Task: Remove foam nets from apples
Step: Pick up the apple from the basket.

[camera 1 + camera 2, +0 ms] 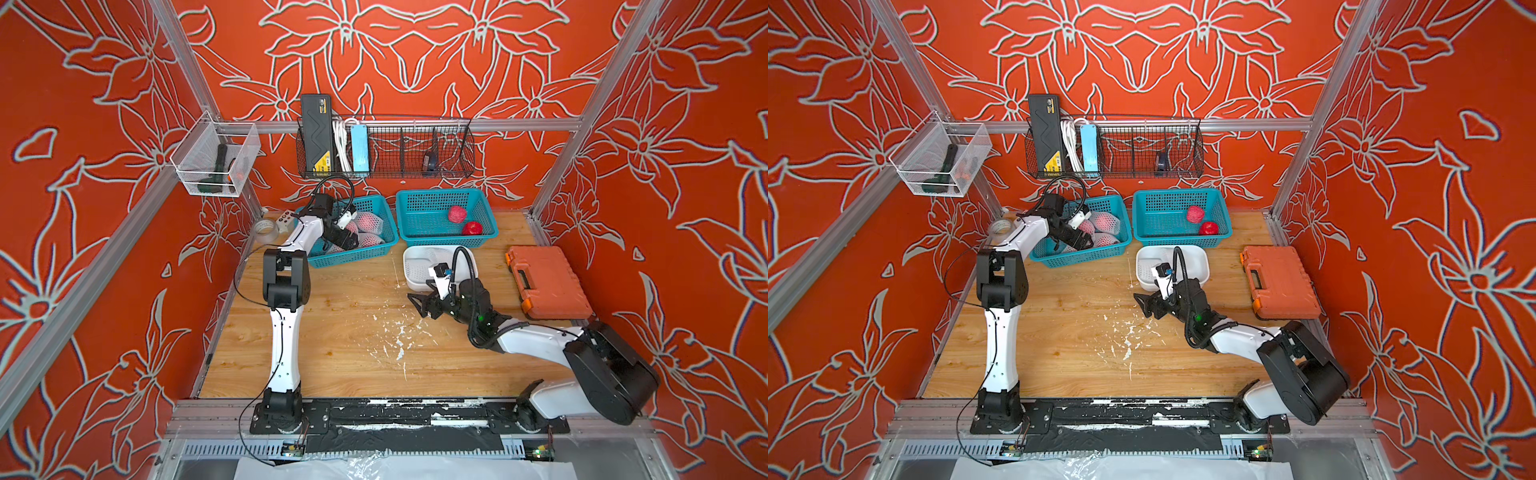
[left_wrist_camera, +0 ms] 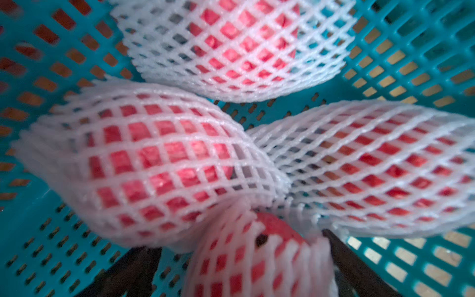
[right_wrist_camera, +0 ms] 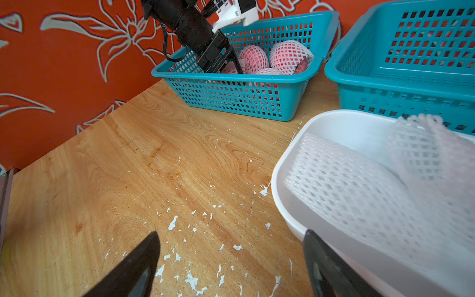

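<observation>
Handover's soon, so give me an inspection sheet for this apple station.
Surface: wooden table, white flecks scattered mid-table.
Job's things: netted apples in the left teal basket; two bare apples in the right teal basket; empty foam nets in the white tray.
Clutter: orange case, tape roll.
End effectors: left end effector open, astride a netted apple in the basket; right end effector open, empty, above the table beside the tray.
Cables: black cable loops off the left arm; black hose arches over the right wrist.
Surroundings: red floral walls, wire shelf, clear bin.

Wooden table (image 1: 332, 353), teal baskets (image 1: 353, 250) (image 1: 449, 240), white tray (image 1: 409, 259), orange case (image 1: 548, 282)
</observation>
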Tool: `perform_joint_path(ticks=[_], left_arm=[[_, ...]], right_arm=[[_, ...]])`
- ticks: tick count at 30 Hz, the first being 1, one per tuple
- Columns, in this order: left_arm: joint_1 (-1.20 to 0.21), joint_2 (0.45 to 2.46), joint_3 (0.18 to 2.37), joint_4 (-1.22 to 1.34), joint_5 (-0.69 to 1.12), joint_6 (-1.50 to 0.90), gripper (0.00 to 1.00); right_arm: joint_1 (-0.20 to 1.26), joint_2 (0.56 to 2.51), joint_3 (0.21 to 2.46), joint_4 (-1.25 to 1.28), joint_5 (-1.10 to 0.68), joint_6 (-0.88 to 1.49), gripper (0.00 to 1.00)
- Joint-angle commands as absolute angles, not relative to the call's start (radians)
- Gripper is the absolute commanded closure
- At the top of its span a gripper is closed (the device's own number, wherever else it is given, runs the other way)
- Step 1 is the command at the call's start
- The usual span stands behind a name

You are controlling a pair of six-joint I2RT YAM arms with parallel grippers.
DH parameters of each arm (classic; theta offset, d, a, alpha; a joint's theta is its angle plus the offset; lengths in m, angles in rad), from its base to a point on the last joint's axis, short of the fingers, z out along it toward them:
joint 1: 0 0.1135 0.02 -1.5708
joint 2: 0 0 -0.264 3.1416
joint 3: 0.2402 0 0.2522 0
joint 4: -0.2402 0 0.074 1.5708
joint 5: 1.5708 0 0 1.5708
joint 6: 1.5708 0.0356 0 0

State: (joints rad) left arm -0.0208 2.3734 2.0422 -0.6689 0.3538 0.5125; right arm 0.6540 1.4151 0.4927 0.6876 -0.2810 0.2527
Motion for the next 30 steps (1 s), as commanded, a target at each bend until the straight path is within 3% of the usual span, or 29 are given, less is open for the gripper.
perform_joint_path(ticks=[1, 6, 21, 30], left_arm=[[-0.023, 2.348, 1.993, -0.699, 0.373, 0.543, 0.02], [-0.023, 2.368, 2.010, -0.704, 0.366, 0.543, 0.04], [-0.024, 2.319, 2.001, -0.693, 0.384, 0.529, 0.26], [-0.032, 2.275, 2.009, -0.694, 0.384, 0.510, 0.34]], right_arm=[[0.660, 1.425, 0.528, 0.699, -0.278, 0.265, 0.13], [0.660, 1.427, 0.527, 0.698, -0.277, 0.265, 0.13], [0.660, 1.430, 0.537, 0.677, -0.250, 0.273, 0.13], [0.660, 1.421, 0.537, 0.657, -0.209, 0.270, 0.13]])
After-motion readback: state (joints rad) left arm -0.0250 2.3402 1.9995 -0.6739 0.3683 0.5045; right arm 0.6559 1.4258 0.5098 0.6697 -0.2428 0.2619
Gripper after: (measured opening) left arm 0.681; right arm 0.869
